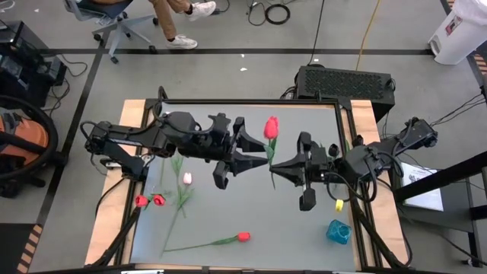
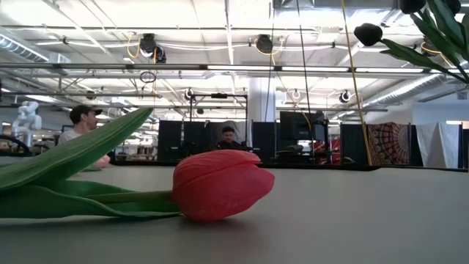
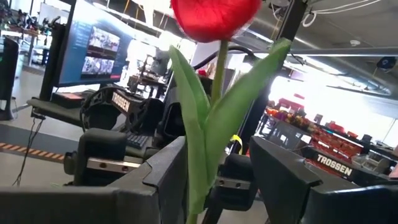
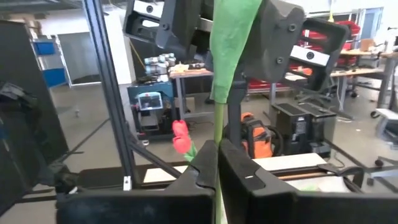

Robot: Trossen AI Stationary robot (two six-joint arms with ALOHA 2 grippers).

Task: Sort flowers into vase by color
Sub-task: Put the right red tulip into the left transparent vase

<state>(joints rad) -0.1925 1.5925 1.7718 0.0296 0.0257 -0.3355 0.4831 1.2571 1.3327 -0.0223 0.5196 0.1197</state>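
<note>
A red tulip [image 1: 271, 127] with a long green stem and leaves is up in the air over the table's middle. My right gripper [image 1: 275, 165] comes in from the table's right and is shut on its stem [image 4: 217, 134]. My left gripper [image 1: 264, 151] faces it from the left, open. Its two fingers stand either side of the stem and leaves [image 3: 205, 143], below the red head [image 3: 214, 15]. On the table lie a pink tulip [image 1: 187, 178], two red heads [image 1: 150, 201] and another red tulip [image 1: 243, 237], which the low view shows on its side [image 2: 220, 185]. My right gripper pinches the tulip's stem [image 4: 217, 134] between its two fingers, below the leaves. The fingers come level from the table's right and lie across the stem. The flower is lifted clear of the table, its stem running up from the fingers to the red head.
A blue vase [image 1: 338, 230] stands near the table's right near corner. A black tulip head with green leaves [image 2: 368, 33] shows high in the low view. People sit in the room beyond the table. The table's wooden frame [image 1: 134, 114] borders the grey top.
</note>
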